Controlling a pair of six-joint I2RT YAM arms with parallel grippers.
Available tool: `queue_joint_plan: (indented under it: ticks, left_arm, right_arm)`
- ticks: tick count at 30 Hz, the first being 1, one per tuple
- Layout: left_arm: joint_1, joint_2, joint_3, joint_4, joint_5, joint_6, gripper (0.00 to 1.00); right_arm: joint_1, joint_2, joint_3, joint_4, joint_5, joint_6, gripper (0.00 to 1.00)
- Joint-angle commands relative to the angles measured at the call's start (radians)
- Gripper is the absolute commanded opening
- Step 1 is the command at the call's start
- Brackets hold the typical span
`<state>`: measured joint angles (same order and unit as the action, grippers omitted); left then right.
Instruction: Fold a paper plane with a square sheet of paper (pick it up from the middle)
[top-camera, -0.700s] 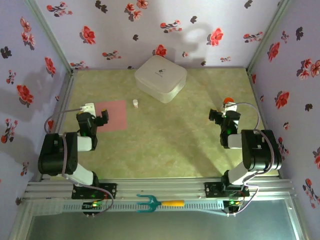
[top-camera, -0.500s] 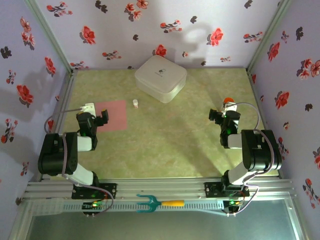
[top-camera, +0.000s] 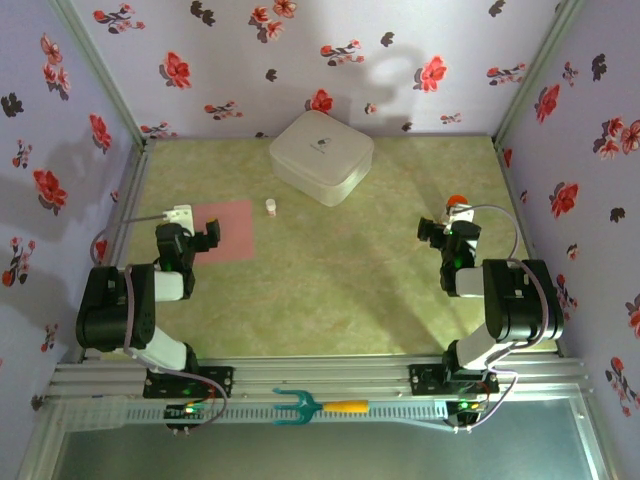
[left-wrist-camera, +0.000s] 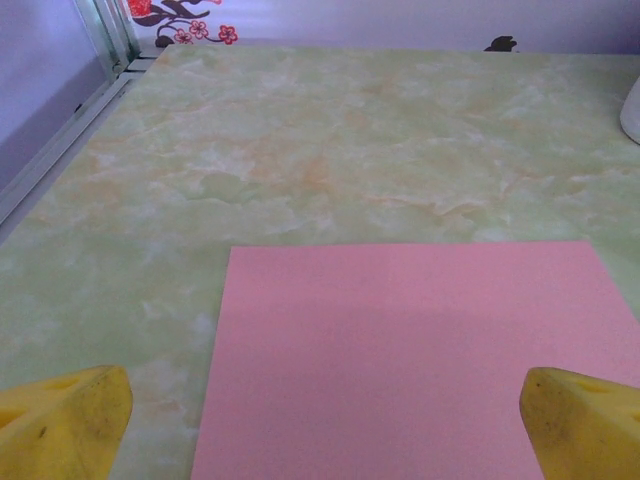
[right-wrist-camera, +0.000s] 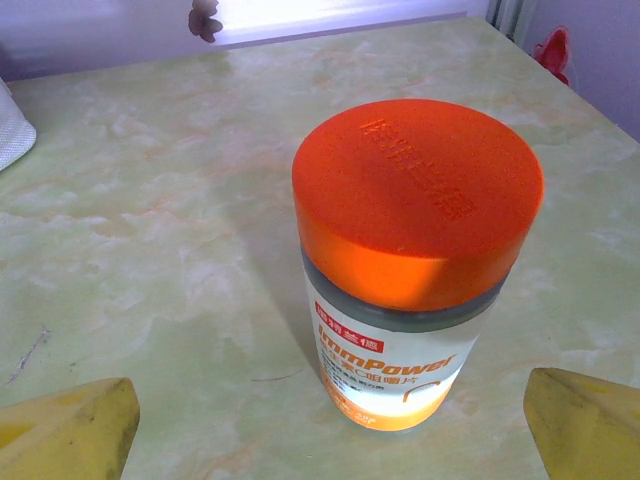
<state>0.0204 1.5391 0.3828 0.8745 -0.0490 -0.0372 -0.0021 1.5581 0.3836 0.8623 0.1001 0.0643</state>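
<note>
- Currently seeing the square sheet of paper (top-camera: 224, 232) lying flat and unfolded on the counter (top-camera: 330, 270), far-left area; no creases visible, so judging the task as barely starting.
- Showing the left gripper (left-wrist-camera: 322, 432) spread wide, hovering low over the sheet's near part; yellow fingertips (left-wrist-camera: 62, 420) straddling the pink, contact w/ paper impossible to tell.
- Looking fwd from that gripper: sheet stretching ahead and a bit to the right, its edges running roughly square w/ the fingers; being square, offering no real long axis.
- Judging the left arm far nearer; sheet's middle sitting just ahead, so prob needing a short reach fwd, then down.
- Showing the right gripper (right-wrist-camera: 328, 432) also spread apart, empty, facing the orange-capped bottle (right-wrist-camera: 415, 260) standing upright close in front, well apart from the sheet.
- Checking containers: bottle capped, contents not visible; white rounded box (top-camera: 321, 155) at the back shut, inside hidden.
</note>
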Motion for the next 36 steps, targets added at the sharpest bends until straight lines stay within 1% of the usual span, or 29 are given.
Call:
queue_joint_plan:
  ticks: [1,14,16,17,18,19,20,21,22,24,27,29,31,32,33,34,36]
  left_arm:
    - [-0.001,0.004,0.018,-0.002,0.011,0.025,1.0]
    - [0.0,0.001,0.012,0.006,0.007,0.021,1.0]
    - [-0.003,-0.027,-0.005,0.017,0.004,0.027,1.0]
    - [-0.006,-0.05,-0.022,0.032,0.003,0.029,1.0]
    - [-0.005,-0.087,-0.03,0.009,-0.008,0.016,1.0]
    - [0.001,-0.126,-0.012,-0.06,-0.024,0.012,1.0]
    - [0.007,-0.153,0.012,-0.139,-0.029,-0.024,1.0]
    - [0.008,-0.184,0.05,-0.231,-0.026,-0.032,1.0]
    - [0.007,-0.203,0.081,-0.312,-0.018,-0.042,1.0]
    - [0.008,-0.229,0.13,-0.407,-0.021,-0.073,1.0]
    - [0.01,-0.272,0.218,-0.587,-0.103,-0.195,1.0]
    - [0.01,-0.291,0.273,-0.706,-0.101,-0.249,1.0]
    - [0.015,-0.299,0.321,-0.816,-0.122,-0.377,1.0]
    - [0.026,-0.296,0.323,-0.833,-0.101,-0.42,1.0]
    - [0.043,-0.286,0.322,-0.831,-0.03,-0.44,1.0]
    - [0.06,-0.269,0.323,-0.821,0.048,-0.455,1.0]
    - [0.064,-0.224,0.352,-0.836,0.17,-0.476,1.0]
  right_arm:
    - [-0.001,0.002,0.015,0.005,-0.005,0.022,0.99]
    - [-0.001,-0.001,0.014,0.006,-0.005,0.022,0.99]
    - [0.0,-0.013,0.007,0.014,-0.042,0.002,0.99]
    - [0.01,-0.031,-0.004,0.019,-0.04,-0.012,0.99]
    - [0.019,-0.061,-0.008,0.008,-0.019,-0.016,0.99]
    - [0.017,-0.101,0.014,-0.067,-0.006,-0.005,0.99]
    - [0.017,-0.136,0.058,-0.183,0.008,0.012,0.99]
    - [0.016,-0.166,0.123,-0.344,0.004,0.029,0.99]
    - [0.018,-0.193,0.174,-0.468,-0.009,0.043,0.99]
    - [0.023,-0.242,0.205,-0.552,-0.046,0.064,0.99]
    - [0.028,-0.355,0.271,-0.731,-0.055,0.18,0.99]
    - [0.028,-0.394,0.332,-0.86,-0.085,0.287,0.99]
    - [0.028,-0.422,0.387,-0.978,-0.092,0.462,0.99]
    - [0.028,-0.433,0.394,-1.013,-0.12,0.481,0.99]
    - [0.028,-0.441,0.385,-1.011,-0.153,0.493,0.99]
    - [0.026,-0.452,0.345,-0.952,-0.251,0.534,0.99]
    - [0.027,-0.45,0.291,-0.848,-0.397,0.577,0.99]
